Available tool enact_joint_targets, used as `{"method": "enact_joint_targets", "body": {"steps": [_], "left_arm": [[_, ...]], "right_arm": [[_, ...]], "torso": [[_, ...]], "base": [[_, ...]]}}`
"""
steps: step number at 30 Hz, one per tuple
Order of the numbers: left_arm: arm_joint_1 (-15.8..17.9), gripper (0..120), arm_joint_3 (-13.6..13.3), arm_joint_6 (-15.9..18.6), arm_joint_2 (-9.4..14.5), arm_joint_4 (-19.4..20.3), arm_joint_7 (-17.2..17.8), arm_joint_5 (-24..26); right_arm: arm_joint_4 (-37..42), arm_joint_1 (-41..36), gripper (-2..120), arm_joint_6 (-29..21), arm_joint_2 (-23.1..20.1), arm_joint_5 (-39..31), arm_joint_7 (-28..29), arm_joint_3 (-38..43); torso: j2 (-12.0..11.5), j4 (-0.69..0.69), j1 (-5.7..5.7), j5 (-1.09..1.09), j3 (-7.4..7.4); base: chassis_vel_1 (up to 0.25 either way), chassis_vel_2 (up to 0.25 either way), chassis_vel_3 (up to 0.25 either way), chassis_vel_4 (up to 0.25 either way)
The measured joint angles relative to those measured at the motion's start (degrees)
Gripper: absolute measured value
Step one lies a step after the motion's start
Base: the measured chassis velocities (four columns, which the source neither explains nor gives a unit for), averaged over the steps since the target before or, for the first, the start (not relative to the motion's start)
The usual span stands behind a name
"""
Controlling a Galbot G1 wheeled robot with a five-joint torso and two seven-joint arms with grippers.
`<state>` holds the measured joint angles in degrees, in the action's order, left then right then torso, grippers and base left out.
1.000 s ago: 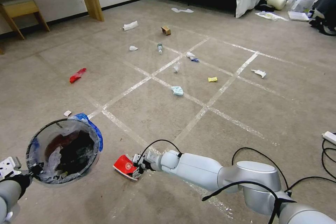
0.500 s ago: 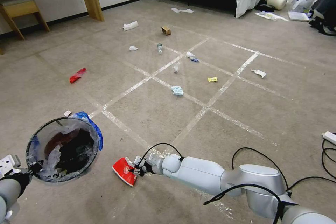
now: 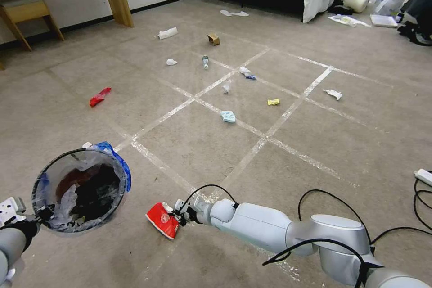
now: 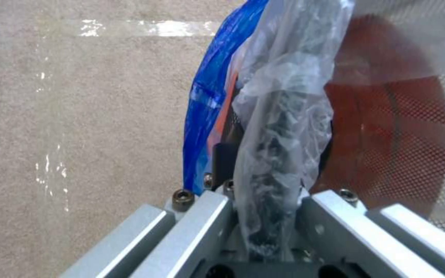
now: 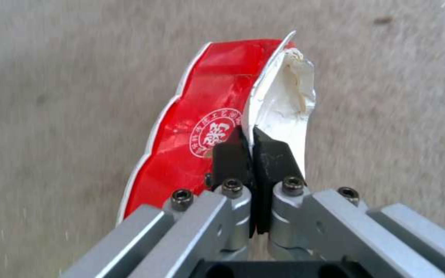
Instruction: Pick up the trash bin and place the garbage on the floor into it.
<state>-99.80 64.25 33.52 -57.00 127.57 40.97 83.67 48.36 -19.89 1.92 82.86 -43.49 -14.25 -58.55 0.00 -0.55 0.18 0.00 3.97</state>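
We log the right gripper (image 3: 178,217) low over the floor (image 3: 288,153), black pads (image 5: 231,154) clenched on the torn rim of the crushed paper bowl (image 3: 163,220): glossy red outside w/ a round white seal, matte white inside, flattened to a wedge, wavy edge. In the head view the bowl sits near bottom centre, just right of the trash bin (image 3: 81,187), apart from it; we can't tell if it touches the carpet. Left gripper (image 3: 39,214) at lower left, fingers clamped on the bin's near rim thru crinkled clear liner (image 4: 279,116); wrist view shows rim + film pinched between the metal jaws, blue liner edge (image 4: 207,96) folded outside, fine mesh wall, orange-red base. Bin is round, thin black rim, held w/ its mouth open toward the head cam, dark and white scraps inside. Floor: short beige carpet, matted nap, shiny clear tape grid. Scattered farther off: red wrapper (image 3: 99,96) at left, pale blue crumpled piece (image 3: 228,116) mid-grid, yellow scrap (image 3: 273,101), small bottle (image 3: 205,61), brown carton (image 3: 213,38), white tissues (image 3: 167,33) toward the far wall. Smooth grey-white right arm (image 3: 270,225) w/ black cable loops.
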Motion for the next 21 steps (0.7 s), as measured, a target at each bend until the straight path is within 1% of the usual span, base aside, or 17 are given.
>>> {"method": "enact_joint_targets", "body": {"steps": [2,3,5,6,8,11,12,13,14,15,17,18,19,20,21], "left_arm": [[0.0,0,0.0,0.0,0.0,0.0,0.2,0.1],[0.0,0,0.0,0.0,0.0,0.0,0.2,0.1],[-0.4,0,0.1,0.0,0.2,0.2,0.3,0.3],[-0.4,0,0.1,0.0,0.2,0.2,0.3,0.3],[-0.7,0,0.4,0.0,0.4,0.3,0.5,0.5],[-0.7,0,0.4,0.0,0.5,0.4,0.6,0.7],[-0.6,0,0.4,0.0,0.7,0.4,0.9,0.9],[-0.6,0,0.4,0.0,0.8,0.3,0.9,0.9],[-0.3,0,0.2,0.0,0.9,0.2,1.3,1.2],[-0.3,0,0.2,0.0,0.9,0.2,1.3,1.2],[-0.1,0,-0.2,0.1,1.2,0.2,1.9,2.6],[-0.1,0,-0.2,0.1,1.2,0.2,1.9,2.6],[0.0,0,-0.3,0.2,1.2,0.2,2.1,3.3],[0.1,0,-0.8,0.3,1.4,0.2,2.4,4.7],[0.3,0,-1.1,0.4,1.5,0.1,2.4,5.1]], "right_arm": [[0.9,0.0,0,0.4,0.1,-1.4,0.0,2.6],[0.9,0.0,0,0.4,0.1,-1.4,0.0,2.6],[3.8,0.1,0,0.4,-0.5,-3.3,0.3,7.4],[3.8,0.1,0,0.4,-0.5,-3.3,0.3,7.4],[6.6,0.9,0,0.4,-1.9,-4.6,0.6,12.0],[7.9,1.3,0,0.5,-2.8,-4.7,0.7,14.2],[9.2,1.8,0,0.9,-4.2,-4.6,0.7,17.0],[9.6,1.9,0,1.2,-4.6,-4.5,0.7,17.9],[10.6,2.3,0,2.2,-5.7,-3.8,0.3,20.9],[10.6,2.3,0,2.2,-5.7,-3.8,0.3,20.9],[13.0,2.6,0,5.2,-7.5,-5.0,-1.5,26.7],[13.0,2.6,0,5.2,-7.5,-5.0,-1.5,26.7],[13.9,2.7,0,5.9,-7.9,-5.9,-1.9,28.0],[17.0,2.8,0,7.9,-9.0,-8.7,-3.2,31.9],[19.2,2.8,0,8.4,-9.6,-10.0,-3.8,33.8]], "torso": [[0.0,0.00,0.00,-0.01,0.00],[0.0,0.00,0.00,-0.01,0.00],[0.0,0.01,0.00,0.00,0.00],[0.0,0.01,0.00,0.00,0.00],[0.0,0.01,0.00,0.00,0.00],[0.0,0.01,0.00,0.00,0.00],[0.0,0.00,0.00,0.00,0.00],[0.0,0.00,0.00,0.00,0.00],[0.0,0.00,0.00,0.01,0.00],[0.0,0.00,0.00,0.01,0.00],[0.0,-0.01,0.01,0.00,0.00],[0.0,-0.01,0.01,0.00,0.00],[0.0,-0.01,0.01,0.01,0.01],[0.0,0.00,0.01,0.01,0.00],[0.0,-0.01,0.01,0.01,0.00]], "base": [[0.000,0.000,0.000,0.000],[0.000,0.000,0.000,0.000],[0.000,0.000,0.000,0.000],[0.000,0.000,0.000,0.000],[0.000,0.000,0.000,0.000],[0.000,0.000,0.000,0.000],[0.000,0.000,0.000,0.000],[0.000,0.000,0.000,0.000],[0.000,0.000,0.000,0.000],[0.000,0.000,0.000,0.000],[0.000,0.000,0.000,0.000],[0.000,0.000,0.000,0.000],[0.000,0.000,0.000,0.000],[0.000,0.000,0.000,0.000],[0.000,0.000,0.000,0.000]]}}
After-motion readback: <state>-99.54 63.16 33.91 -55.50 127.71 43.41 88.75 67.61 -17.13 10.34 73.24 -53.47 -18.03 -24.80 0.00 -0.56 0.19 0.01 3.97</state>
